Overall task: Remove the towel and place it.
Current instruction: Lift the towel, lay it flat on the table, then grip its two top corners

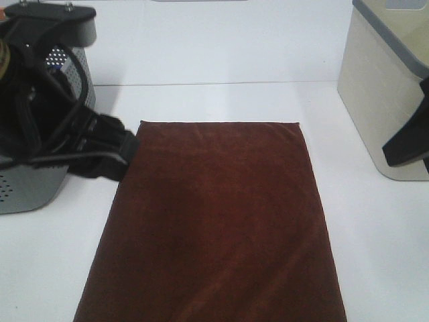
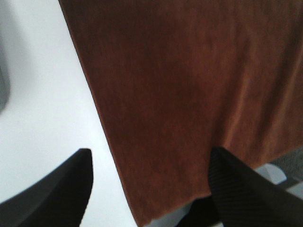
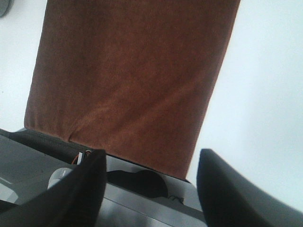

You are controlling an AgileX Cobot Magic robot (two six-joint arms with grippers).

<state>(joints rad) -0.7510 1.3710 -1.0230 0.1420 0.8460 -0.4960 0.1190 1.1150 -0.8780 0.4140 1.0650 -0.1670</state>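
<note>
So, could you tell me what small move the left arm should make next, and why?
Probably lift the left gripper further up, away from the towel. It lies flat on the white table and both that gripper and the right gripper stand open and empty, so it looks placed; the left gripper is already high enough not to drag its edge.

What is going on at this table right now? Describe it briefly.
A two-armed robot is dealing with a dark reddish-brown towel, which lies spread flat on the white table. Neither arm holds it. The left gripper and the right gripper are both open, gripping nothing.
</note>
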